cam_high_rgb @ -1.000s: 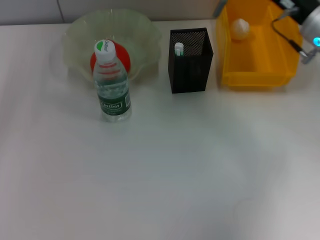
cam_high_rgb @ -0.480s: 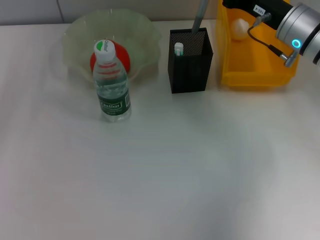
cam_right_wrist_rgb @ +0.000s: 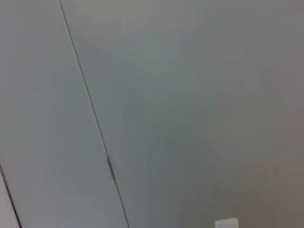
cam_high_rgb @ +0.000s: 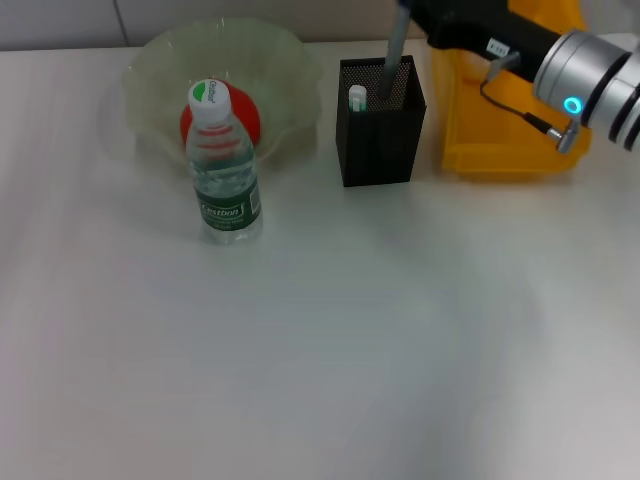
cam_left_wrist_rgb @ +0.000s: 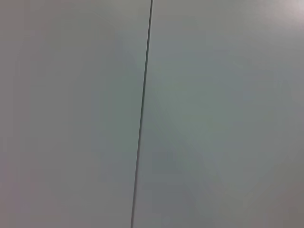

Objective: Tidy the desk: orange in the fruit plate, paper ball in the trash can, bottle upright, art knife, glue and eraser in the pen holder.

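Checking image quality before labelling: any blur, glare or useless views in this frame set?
Head view: even, soft light with faint shadows; bottle, orange and pen holder read clearly, while the right arm above the trash can looks slightly smeared. Left wrist view: only a flat grey panel with one dark seam. Right wrist view: the same kind of featureless grey surface; only the white end of the held item shows at the bottom edge.

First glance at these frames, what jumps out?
The right arm's end effector reaches in over the bright yellow trash can at far right, with a grey stick-like item going into the black mesh pen holder. At far left, the bottle stands upright before the fruit plate holding the orange.
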`<move>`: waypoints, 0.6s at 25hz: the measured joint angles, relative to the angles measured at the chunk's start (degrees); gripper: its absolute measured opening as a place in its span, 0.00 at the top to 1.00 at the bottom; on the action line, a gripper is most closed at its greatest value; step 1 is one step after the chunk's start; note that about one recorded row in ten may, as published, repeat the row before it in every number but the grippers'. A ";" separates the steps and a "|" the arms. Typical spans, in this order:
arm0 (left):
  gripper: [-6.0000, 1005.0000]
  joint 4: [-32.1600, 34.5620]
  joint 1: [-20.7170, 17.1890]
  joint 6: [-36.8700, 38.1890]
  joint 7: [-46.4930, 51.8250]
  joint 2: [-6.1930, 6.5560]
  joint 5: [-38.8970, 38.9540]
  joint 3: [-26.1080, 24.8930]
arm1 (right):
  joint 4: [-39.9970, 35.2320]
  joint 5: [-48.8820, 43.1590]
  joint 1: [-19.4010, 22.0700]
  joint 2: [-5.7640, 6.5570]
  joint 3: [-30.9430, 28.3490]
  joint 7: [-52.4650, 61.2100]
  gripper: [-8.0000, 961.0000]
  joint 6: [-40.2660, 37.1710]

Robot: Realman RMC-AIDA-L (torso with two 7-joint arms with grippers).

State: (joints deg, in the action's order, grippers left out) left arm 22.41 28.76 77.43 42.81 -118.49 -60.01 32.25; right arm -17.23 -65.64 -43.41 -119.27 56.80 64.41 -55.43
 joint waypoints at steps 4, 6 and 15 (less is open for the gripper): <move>0.29 0.00 0.14 -0.17 0.00 0.01 0.00 0.16 | 0.92 0.02 -0.58 -0.11 1.67 -0.02 0.85 2.74; 0.29 0.00 0.15 -0.18 0.00 0.01 0.00 0.29 | 1.07 0.05 -0.54 -0.11 2.48 -0.01 0.85 2.70; 0.29 -0.42 0.32 -0.43 0.00 -0.06 -0.02 0.41 | 3.78 2.24 -0.43 -0.53 2.23 -1.39 0.74 3.09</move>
State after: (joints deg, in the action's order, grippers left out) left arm 21.99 29.08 77.00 42.80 -118.54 -60.03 32.67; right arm -13.45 -63.40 -43.84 -119.80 59.04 63.02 -52.34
